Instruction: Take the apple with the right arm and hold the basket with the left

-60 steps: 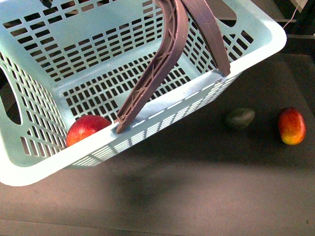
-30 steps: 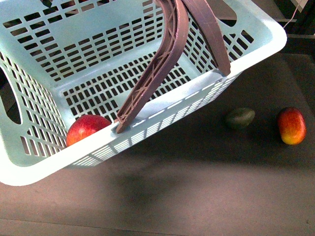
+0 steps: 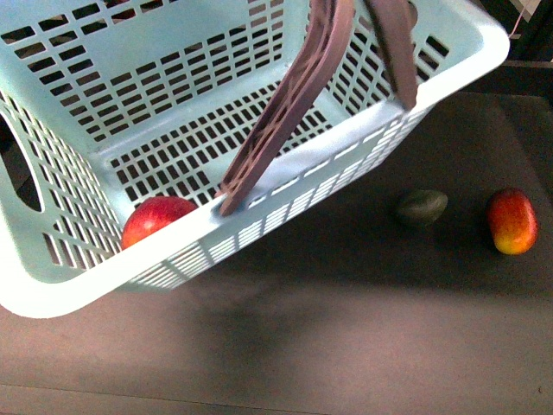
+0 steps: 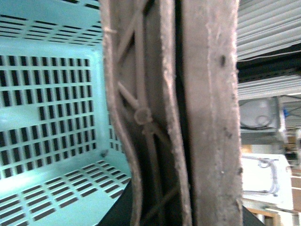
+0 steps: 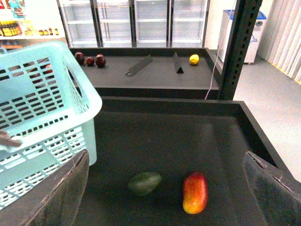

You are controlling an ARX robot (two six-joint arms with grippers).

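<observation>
Apple sits inside basket, in its low near-left corner in front view, w/ basket hanging tilted above tabletop and both handles drawn up together. Left wrist view: just handles pressed side by side plus basket wall; left gripper not seen, so can't tell its grip. Right wrist view: right gripper spread wide & empty above green fruit and red-yellow fruit, so apple prob lies well off to its left, nearer left arm.
</observation>
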